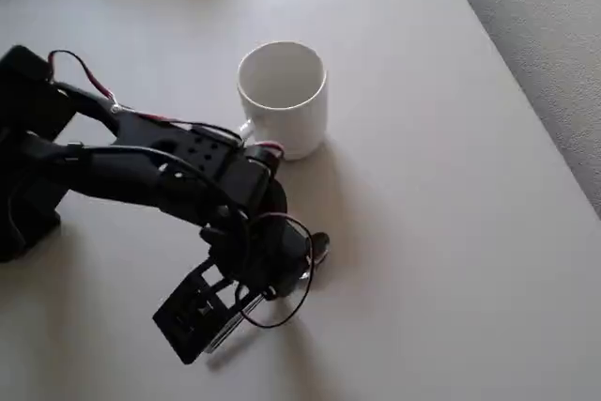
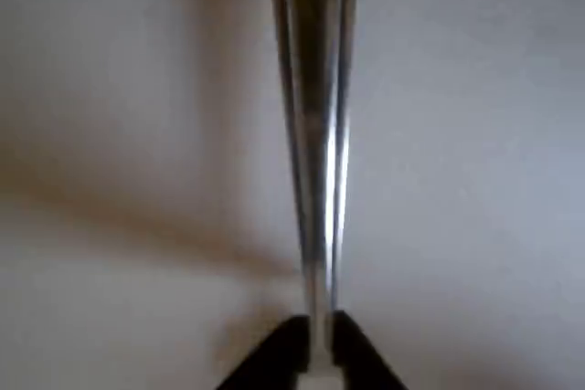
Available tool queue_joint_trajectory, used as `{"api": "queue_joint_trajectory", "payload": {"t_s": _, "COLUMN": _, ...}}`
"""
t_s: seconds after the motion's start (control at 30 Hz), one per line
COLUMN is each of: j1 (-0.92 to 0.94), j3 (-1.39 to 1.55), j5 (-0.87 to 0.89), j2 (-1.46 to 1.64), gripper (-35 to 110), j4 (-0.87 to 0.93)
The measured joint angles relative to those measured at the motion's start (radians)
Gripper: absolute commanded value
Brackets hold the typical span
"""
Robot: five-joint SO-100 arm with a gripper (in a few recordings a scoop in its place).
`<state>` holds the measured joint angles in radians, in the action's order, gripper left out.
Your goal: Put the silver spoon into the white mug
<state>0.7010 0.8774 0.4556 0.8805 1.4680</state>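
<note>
Overhead view: the black arm is covering most of the silver spoon point(image 1: 319, 247), leaving a tip showing at each side. Wrist view: the spoon's handle point(image 2: 315, 134) is running blurred off the top edge; the gripper point(image 2: 319, 340) fingertips are being cut by the bottom edge.

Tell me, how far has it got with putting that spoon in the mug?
Done, it seems: the pincer has closed on the silver spoon, whose handle runs up between the two black tips in the wrist view. In hand: the spoon sits low by the table, its bowl end peeking out beside the arm in the overhead view. Left: carrying it over to the white mug, which stands upright and empty, and dropping it in.
</note>
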Motion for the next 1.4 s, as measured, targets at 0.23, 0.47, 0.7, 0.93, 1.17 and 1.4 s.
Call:
{"api": "queue_joint_trajectory", "payload": {"t_s": 0.23, "j1": -0.014, "j3": -0.011, "j5": -0.011, "j2": 0.152, "gripper": -2, "j4": 0.071}}
{"api": "queue_joint_trajectory", "payload": {"t_s": 0.47, "j1": -0.107, "j3": -0.011, "j5": -0.018, "j2": 0.333, "gripper": -2, "j4": 0.160}}
{"api": "queue_joint_trajectory", "payload": {"t_s": 0.7, "j1": -0.238, "j3": -0.011, "j5": -0.018, "j2": 0.494, "gripper": -2, "j4": 0.232}}
{"api": "queue_joint_trajectory", "payload": {"t_s": 0.93, "j1": -0.416, "j3": -0.011, "j5": -0.005, "j2": 0.548, "gripper": -2, "j4": 0.285}}
{"api": "queue_joint_trajectory", "payload": {"t_s": 1.17, "j1": -0.515, "j3": -0.011, "j5": 0.012, "j2": 0.548, "gripper": -2, "j4": 0.287}}
{"api": "queue_joint_trajectory", "payload": {"t_s": 1.4, "j1": -0.526, "j3": -0.011, "j5": 0.012, "j2": 0.534, "gripper": -2, "j4": 0.287}}
